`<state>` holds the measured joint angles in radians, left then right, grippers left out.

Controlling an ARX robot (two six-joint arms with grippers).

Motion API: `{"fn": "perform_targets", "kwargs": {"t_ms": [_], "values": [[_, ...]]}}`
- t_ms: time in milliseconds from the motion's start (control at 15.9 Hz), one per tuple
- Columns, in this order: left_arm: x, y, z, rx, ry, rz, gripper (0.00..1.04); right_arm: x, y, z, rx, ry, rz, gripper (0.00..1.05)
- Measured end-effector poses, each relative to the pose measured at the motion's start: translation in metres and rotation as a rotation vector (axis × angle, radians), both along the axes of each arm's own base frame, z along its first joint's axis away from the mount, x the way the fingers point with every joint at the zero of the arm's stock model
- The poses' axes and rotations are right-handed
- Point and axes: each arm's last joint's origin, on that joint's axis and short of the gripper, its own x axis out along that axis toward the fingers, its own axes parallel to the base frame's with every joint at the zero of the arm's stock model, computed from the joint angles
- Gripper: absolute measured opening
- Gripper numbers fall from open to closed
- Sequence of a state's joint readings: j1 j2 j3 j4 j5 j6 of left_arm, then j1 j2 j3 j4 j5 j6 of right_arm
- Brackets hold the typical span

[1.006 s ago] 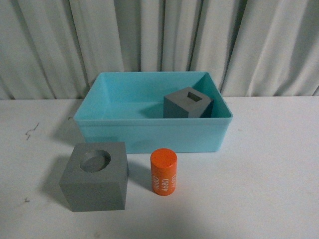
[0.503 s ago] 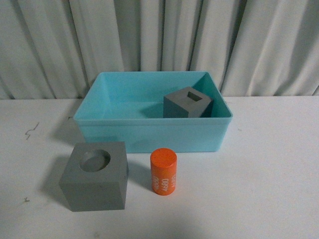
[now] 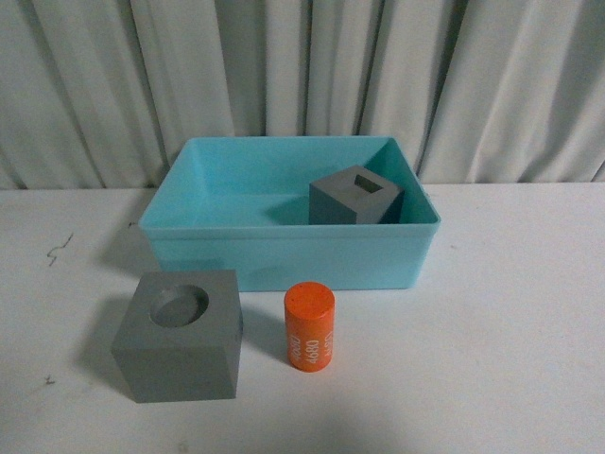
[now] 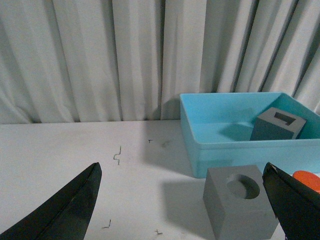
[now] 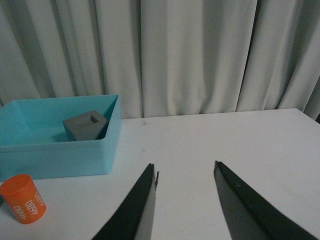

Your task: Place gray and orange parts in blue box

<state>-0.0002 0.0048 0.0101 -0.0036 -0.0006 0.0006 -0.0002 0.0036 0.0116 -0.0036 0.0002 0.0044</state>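
Note:
A gray cube with a round recess (image 3: 180, 335) stands on the white table in front of the blue box (image 3: 284, 251), and it also shows in the left wrist view (image 4: 240, 202). An orange cylinder with white digits (image 3: 310, 327) stands upright beside it, also in the right wrist view (image 5: 22, 198). A second gray cube with a square recess (image 3: 355, 196) lies inside the box at its right. My left gripper (image 4: 181, 167) is open and empty, short of the round-recess cube. My right gripper (image 5: 185, 165) is open and empty over bare table, right of the box. Neither arm shows in the front view.
A pleated gray curtain (image 3: 302, 76) hangs behind the table. Small dark scuff marks (image 4: 117, 155) dot the tabletop left of the box. The table's right side (image 5: 240, 135) is bare white surface.

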Motion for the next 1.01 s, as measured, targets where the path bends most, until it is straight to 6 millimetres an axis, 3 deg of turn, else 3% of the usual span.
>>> {"fn": "perform_targets", "kwargs": {"t_ms": [314, 566, 629, 692, 755, 1006], "values": [[0.000, 0.000, 0.000, 0.000, 0.000, 0.000, 0.98, 0.000, 0.000, 0.000, 0.000, 0.000, 0.000, 0.97], [0.000, 0.000, 0.000, 0.000, 0.000, 0.000, 0.98, 0.000, 0.000, 0.000, 0.000, 0.000, 0.000, 0.98], [-0.001, -0.001, -0.001, -0.057, 0.247, 0.055, 0.98, 0.000, 0.000, 0.000, 0.000, 0.000, -0.001, 0.98], [0.007, -0.001, 0.007, -0.109, 0.510, 0.139, 0.98, 0.000, 0.000, 0.000, 0.000, 0.000, 0.001, 0.98], [0.018, -0.001, 0.012, -0.140, 0.629, 0.184, 0.98, 0.000, 0.000, 0.000, -0.001, -0.001, 0.000, 0.98], [0.072, -0.003, 0.027, -0.129, 0.619, 0.173, 0.98, 0.000, 0.000, 0.000, -0.001, 0.001, 0.000, 0.98]]}}
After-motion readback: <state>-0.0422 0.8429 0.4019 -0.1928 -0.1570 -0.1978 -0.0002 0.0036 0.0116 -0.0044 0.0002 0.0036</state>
